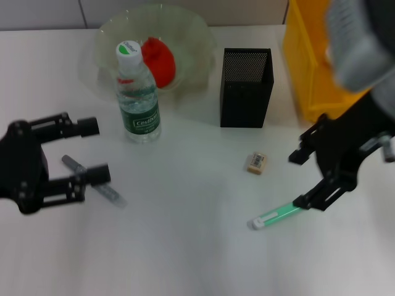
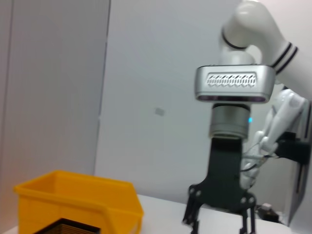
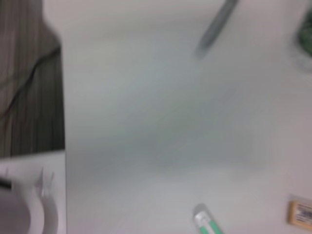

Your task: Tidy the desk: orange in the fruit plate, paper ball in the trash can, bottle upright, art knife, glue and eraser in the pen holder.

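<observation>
Orange (image 1: 159,60) in fruit plate (image 1: 191,28); bottle (image 1: 138,95) before it; pen holder (image 1: 246,87) right; eraser (image 1: 256,163) nearer.

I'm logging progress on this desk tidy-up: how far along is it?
Done: the orange lies in the fruit plate and the bottle stands upright. No paper ball shows on the desk. In hand: the right tool is open over the green glue stick; the left tool is open above the grey art knife. Left: knife, glue and eraser into the pen holder.
</observation>
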`<state>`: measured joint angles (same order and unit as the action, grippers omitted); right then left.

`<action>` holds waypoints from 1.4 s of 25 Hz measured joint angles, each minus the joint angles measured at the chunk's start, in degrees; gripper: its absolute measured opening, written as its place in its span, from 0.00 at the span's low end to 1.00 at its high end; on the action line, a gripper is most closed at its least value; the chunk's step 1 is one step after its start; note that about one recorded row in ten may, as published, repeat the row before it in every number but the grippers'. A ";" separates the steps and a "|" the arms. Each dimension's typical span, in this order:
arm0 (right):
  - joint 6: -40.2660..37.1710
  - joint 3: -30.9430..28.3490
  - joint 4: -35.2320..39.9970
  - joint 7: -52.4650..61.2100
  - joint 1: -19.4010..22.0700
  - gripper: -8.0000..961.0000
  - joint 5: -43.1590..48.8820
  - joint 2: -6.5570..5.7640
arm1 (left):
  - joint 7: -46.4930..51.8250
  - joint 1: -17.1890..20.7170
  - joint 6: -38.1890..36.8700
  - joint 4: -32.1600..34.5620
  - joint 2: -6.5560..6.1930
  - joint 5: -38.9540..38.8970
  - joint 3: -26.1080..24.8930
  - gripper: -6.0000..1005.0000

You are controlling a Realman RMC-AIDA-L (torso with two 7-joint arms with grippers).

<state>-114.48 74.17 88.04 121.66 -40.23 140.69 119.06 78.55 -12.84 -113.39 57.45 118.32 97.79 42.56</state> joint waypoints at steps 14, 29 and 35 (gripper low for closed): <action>15.65 28.47 -11.60 5.72 -3.49 0.79 4.04 0.47 | -7.17 1.11 0.53 -5.47 -0.04 2.01 2.93 0.83; 24.66 33.54 -19.31 5.96 -4.82 0.79 4.49 0.65 | -6.70 0.92 1.82 -6.85 0.04 2.06 2.98 0.83; 25.08 33.67 -20.53 5.57 -5.04 0.79 4.51 0.65 | -6.68 0.64 2.33 -7.53 -0.04 2.06 2.98 0.83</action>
<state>-89.41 107.83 67.51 127.23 -45.28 145.20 119.71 71.87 -12.20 -111.06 49.92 118.28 99.85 45.53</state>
